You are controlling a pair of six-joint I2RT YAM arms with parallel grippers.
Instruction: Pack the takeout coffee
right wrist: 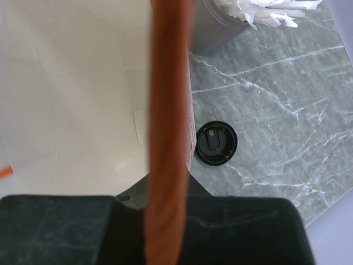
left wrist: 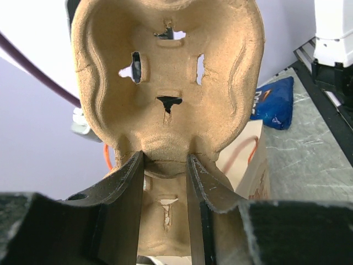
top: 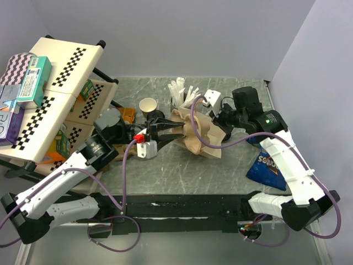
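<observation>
Here the left tool [left wrist: 165, 161] is clenched on the moulded cup carrier [left wrist: 165, 83]. The right tool [top: 218, 126] pinches the paper bag's orange handle [right wrist: 168, 138]. A lidless coffee cup [top: 148, 106] stands on the worktop [top: 220, 171] near the left tool.

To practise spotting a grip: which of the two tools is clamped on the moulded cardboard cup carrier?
The left tool: it pinches the cup carrier by its narrow middle. The right tool is shut on an orange bag handle instead.

Moulded carrier [left wrist: 165, 72], seemingly upright, before a paper bag [left wrist: 242, 165]; blue snack bag [top: 267, 165] nearby.
</observation>
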